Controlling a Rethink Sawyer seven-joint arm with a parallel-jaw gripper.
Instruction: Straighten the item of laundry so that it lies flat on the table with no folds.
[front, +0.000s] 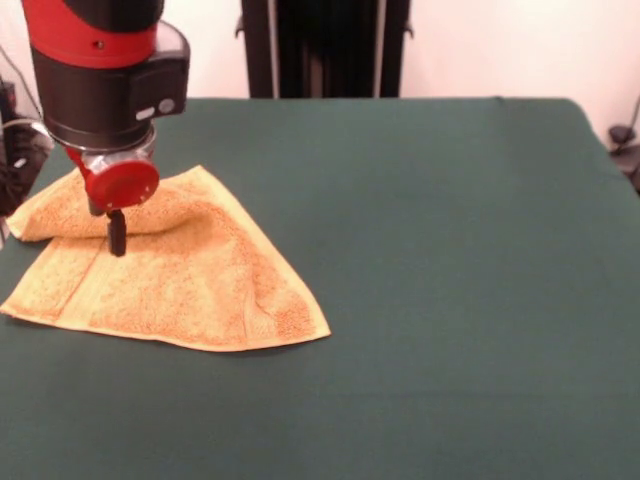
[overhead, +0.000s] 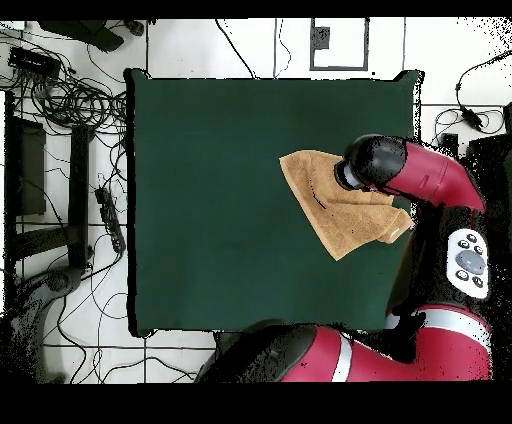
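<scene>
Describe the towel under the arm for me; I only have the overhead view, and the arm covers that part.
Observer: From the front, the towel has its far edge folded over toward the camera, making a raised flap.
Operator: Report where the gripper sits.
Observer: The gripper hangs over the flat part on the camera's side of that flap, over the towel; I cannot tell whether it touches.
Operator: Check the rest for wrinkles.
Observer: A short crease runs near the right-hand corner; the rest lies flat on the table.

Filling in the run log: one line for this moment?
towel: far edge folded over, not flat | gripper: above the flat part, contact unclear | table: green
</scene>
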